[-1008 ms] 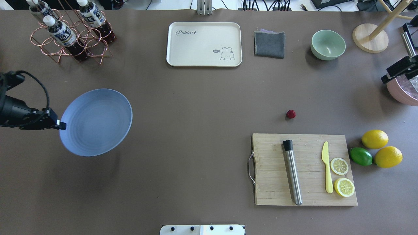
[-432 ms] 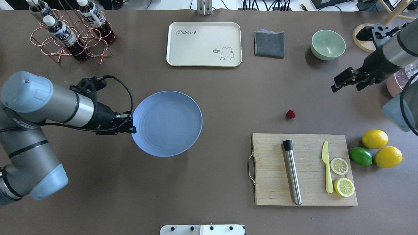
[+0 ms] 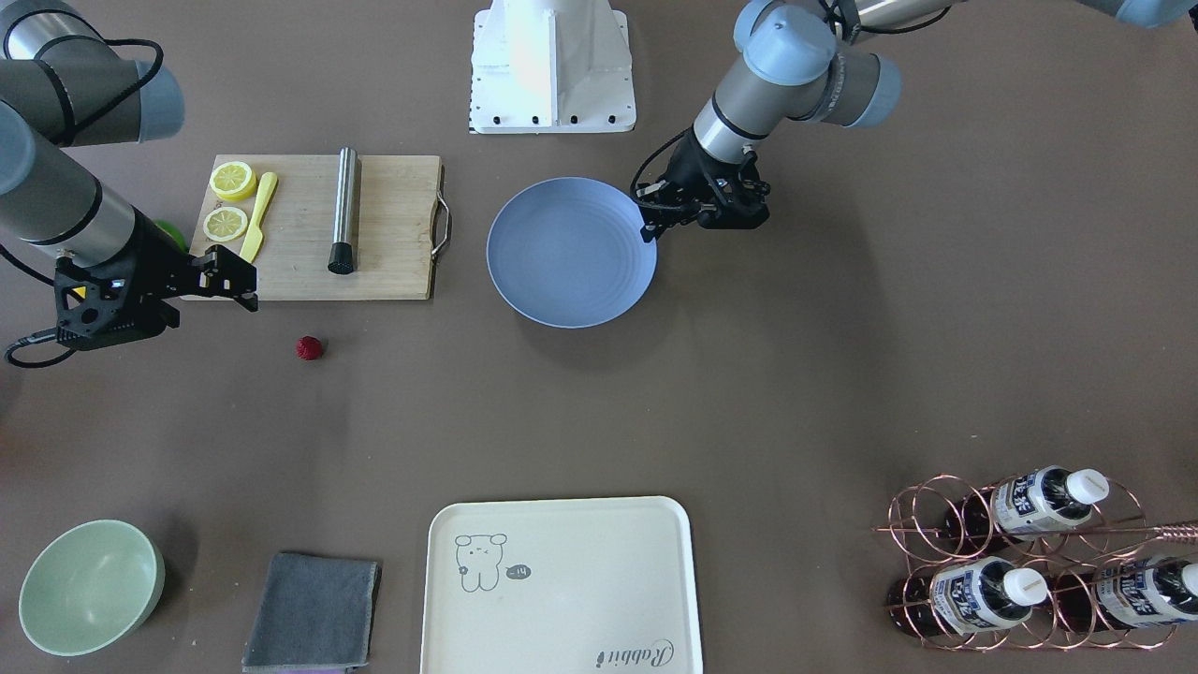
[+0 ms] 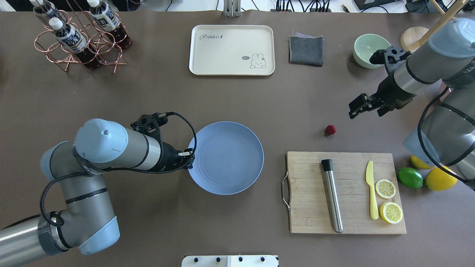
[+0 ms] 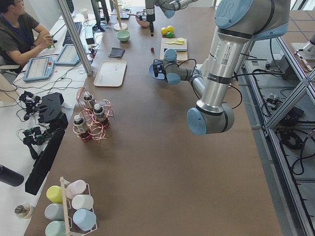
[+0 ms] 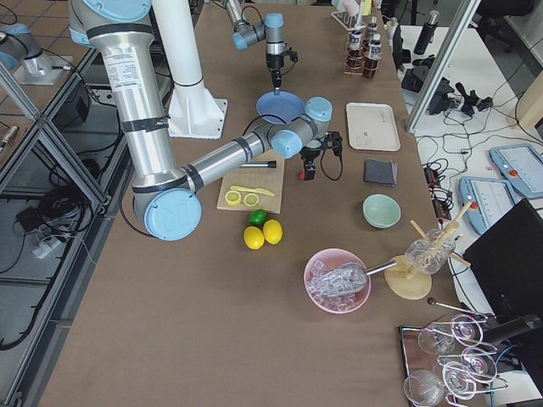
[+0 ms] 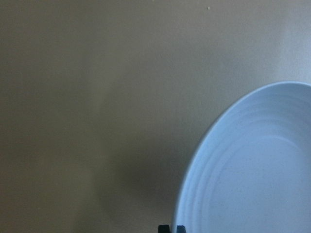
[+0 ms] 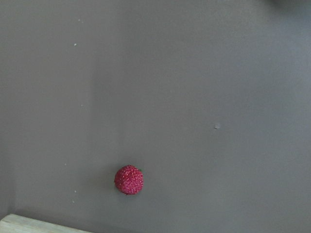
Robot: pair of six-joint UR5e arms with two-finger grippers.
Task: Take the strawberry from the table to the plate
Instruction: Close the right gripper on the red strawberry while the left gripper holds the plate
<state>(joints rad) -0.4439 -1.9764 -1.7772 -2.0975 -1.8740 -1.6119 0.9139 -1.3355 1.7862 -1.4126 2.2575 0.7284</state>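
The strawberry [image 4: 330, 129] [image 3: 310, 348] is a small dark-red bumpy berry lying on the brown table [image 4: 237, 96], just beyond the cutting board. In the right wrist view the strawberry [image 8: 129, 179] sits low and left of centre. My right gripper [image 4: 363, 110] [image 3: 245, 285] hovers open and empty, to the right of the berry and apart from it. The periwinkle-blue plate [image 4: 230, 159] [image 3: 571, 253] is near the table's middle. My left gripper [image 4: 189, 154] [image 3: 648, 225] is shut on its left rim. The plate [image 7: 252, 174] is held up off the table.
A bamboo cutting board [image 4: 308, 215] carries a steel muddler [image 4: 332, 196], a yellow knife [image 4: 372, 193] and lemon slices [image 4: 386, 188]. Lemons and a lime [image 4: 410, 177] lie right of it. At the far side are a cream tray [image 4: 232, 50], grey cloth [image 4: 306, 50], green bowl [image 4: 365, 46] and bottle rack [image 4: 79, 37].
The left arm has carried the plate rightward from the left edge to the table's middle. The right arm has come in from the right edge toward the strawberry, which has not moved.
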